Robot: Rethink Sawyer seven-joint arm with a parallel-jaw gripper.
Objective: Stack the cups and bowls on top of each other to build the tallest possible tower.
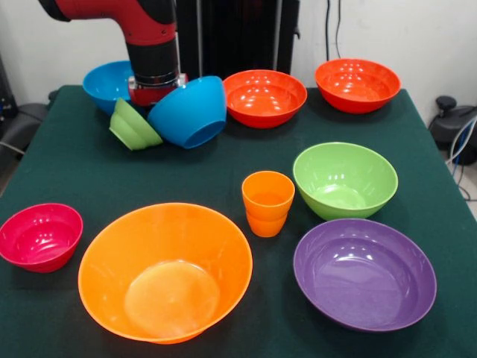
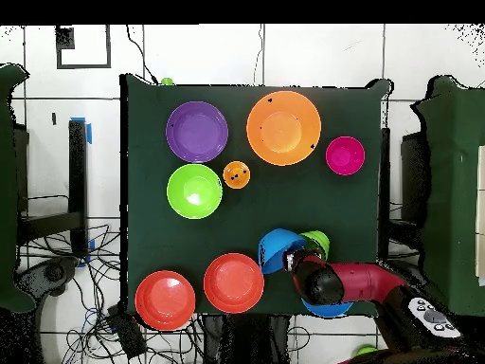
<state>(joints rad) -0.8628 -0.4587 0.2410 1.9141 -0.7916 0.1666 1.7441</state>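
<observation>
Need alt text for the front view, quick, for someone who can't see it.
The red and black arm comes down between a tilted blue bowl and a tilted small green bowl; its gripper is hidden. Seven more bowls and an orange cup stand unstacked on the green table.

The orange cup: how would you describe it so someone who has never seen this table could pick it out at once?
In the front view, start at the large orange bowl at the near edge of the green table. Just beyond its right rim, between it and the big green bowl, stands the orange cup, upright and empty. It is the only narrow, tall-sided vessel there; everything around it is a wide bowl.
</observation>
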